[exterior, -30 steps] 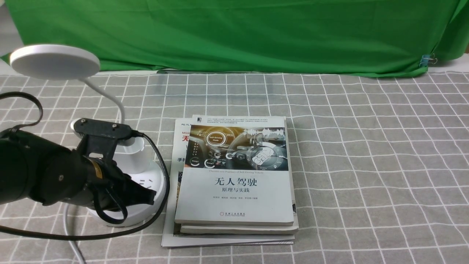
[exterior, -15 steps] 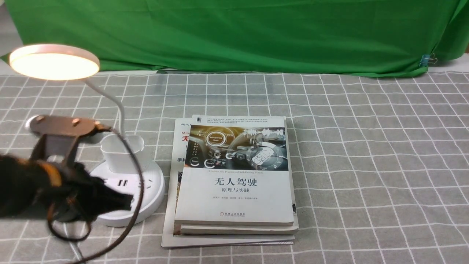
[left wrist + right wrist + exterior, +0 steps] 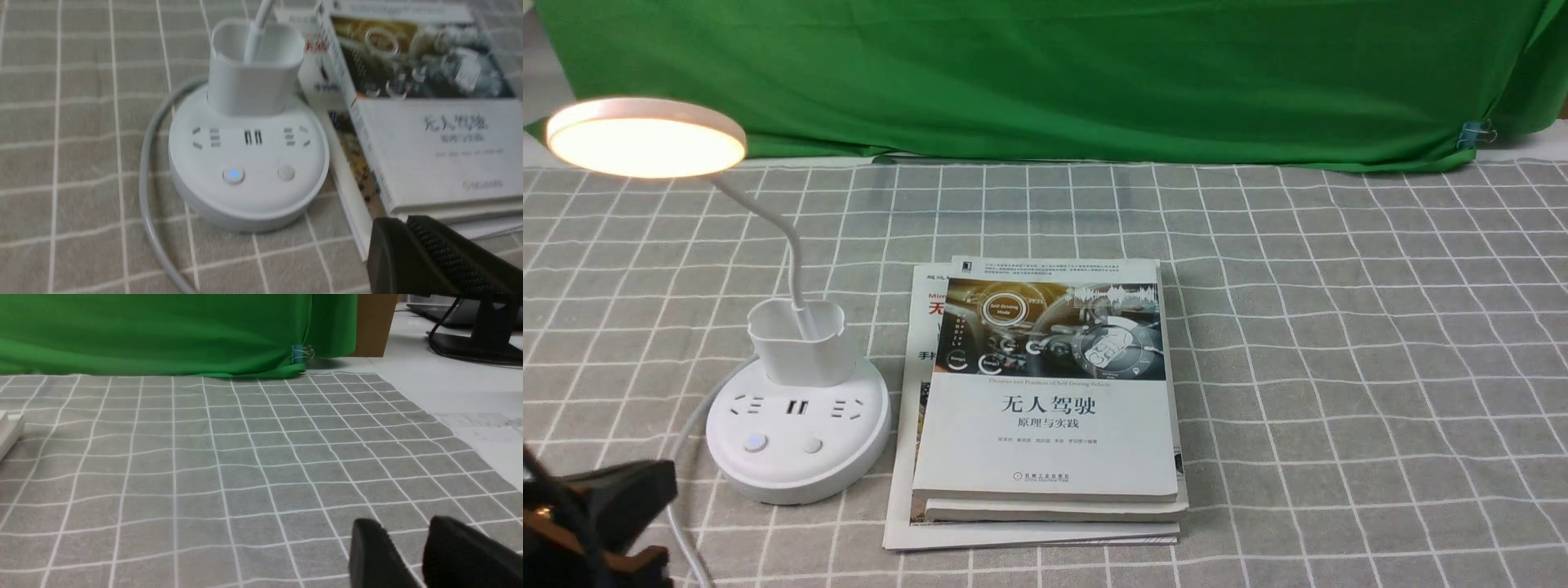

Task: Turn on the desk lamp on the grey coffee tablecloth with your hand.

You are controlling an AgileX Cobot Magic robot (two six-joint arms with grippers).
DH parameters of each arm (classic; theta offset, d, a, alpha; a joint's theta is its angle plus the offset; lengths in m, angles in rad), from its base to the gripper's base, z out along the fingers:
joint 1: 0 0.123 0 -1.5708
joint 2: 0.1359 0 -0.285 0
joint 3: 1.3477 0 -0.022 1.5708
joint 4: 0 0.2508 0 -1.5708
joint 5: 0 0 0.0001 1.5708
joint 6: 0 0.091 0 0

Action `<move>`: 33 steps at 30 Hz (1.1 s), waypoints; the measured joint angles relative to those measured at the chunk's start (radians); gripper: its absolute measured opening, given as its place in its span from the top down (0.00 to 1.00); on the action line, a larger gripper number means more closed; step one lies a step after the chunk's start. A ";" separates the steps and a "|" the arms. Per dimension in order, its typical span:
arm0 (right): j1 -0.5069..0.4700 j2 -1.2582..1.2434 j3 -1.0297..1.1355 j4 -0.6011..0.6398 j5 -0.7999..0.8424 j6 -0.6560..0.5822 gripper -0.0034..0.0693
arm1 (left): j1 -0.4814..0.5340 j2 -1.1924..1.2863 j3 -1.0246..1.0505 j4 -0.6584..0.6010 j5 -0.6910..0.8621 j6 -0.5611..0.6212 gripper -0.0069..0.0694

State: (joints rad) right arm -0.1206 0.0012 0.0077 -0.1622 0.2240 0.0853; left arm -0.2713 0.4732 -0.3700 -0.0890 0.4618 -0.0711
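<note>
Desk lamp [image 3: 796, 433], just left of the book stack [image 3: 1045, 408] on the grey coffee tablecloth [image 3: 1339, 327], glows, one base button [image 3: 233, 174] lit, so switching-on looks done; left gripper [image 3: 396, 228], clenched empty, sits near-left of the stack, right gripper [image 3: 408, 539] slightly parted; next: park arms clear.

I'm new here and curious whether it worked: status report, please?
Left gripper shut, clear of the desk lamp. Right gripper slightly open over the grey coffee tablecloth. Lamp head lit, base button glowing blue. Books beside base, nothing blocking.
</note>
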 joint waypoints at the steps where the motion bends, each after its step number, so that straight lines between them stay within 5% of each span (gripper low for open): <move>1: 0.000 0.000 0.000 0.000 0.000 0.000 0.62 | 0.000 -0.038 0.000 0.000 -0.011 0.000 0.89; 21: 0.000 0.000 0.000 0.000 0.000 0.000 0.62 | 0.003 -0.142 0.027 0.062 -0.066 0.024 0.89; 33: 0.000 0.000 0.000 0.000 0.002 0.000 0.62 | 0.170 -0.464 0.357 0.075 -0.193 0.078 0.89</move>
State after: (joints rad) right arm -0.1206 0.0012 0.0077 -0.1622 0.2259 0.0853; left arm -0.1016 0.0089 -0.0129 -0.0145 0.2690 0.0073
